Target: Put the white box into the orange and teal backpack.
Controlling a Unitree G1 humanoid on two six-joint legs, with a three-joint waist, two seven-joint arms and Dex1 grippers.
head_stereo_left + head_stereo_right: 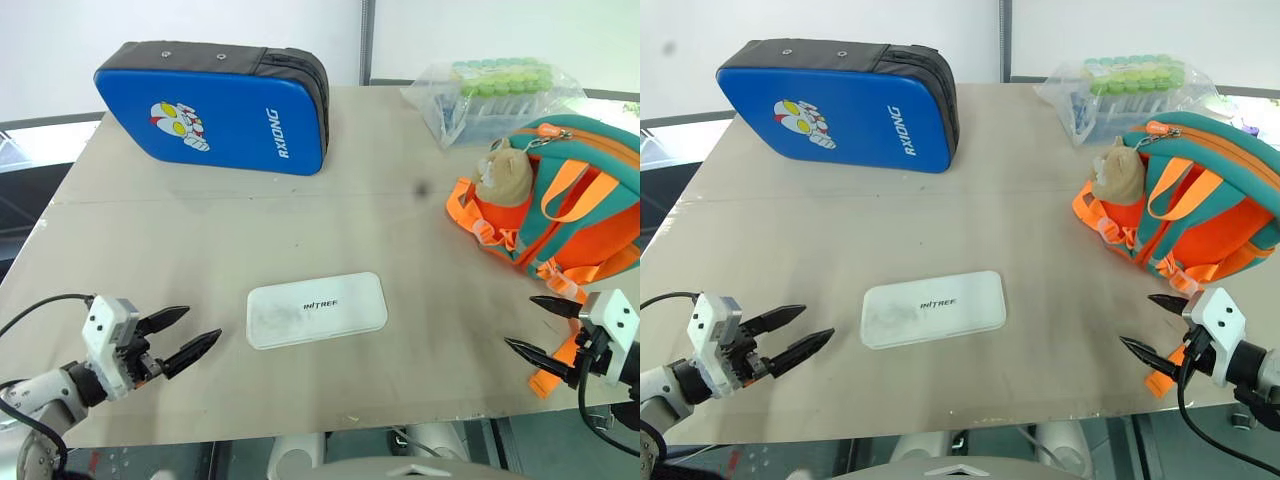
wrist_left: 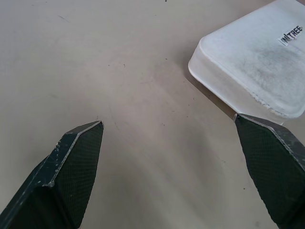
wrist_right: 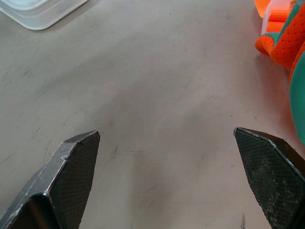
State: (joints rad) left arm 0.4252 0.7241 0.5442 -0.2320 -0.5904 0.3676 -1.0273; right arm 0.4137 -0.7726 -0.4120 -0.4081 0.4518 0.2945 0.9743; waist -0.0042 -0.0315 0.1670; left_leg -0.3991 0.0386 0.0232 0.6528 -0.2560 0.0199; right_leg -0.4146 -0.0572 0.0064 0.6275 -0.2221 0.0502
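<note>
We judge the white box (image 1: 316, 309) stiff, slick, light (grip its long edges); left gripper (image 1: 190, 335) at nine o'clock and right gripper (image 1: 538, 327) at three o'clock gape empty.

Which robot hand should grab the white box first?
Probably the left. The left gripper is open and sits nearer the white box. The right gripper, open too, is by the orange and teal backpack.
</note>
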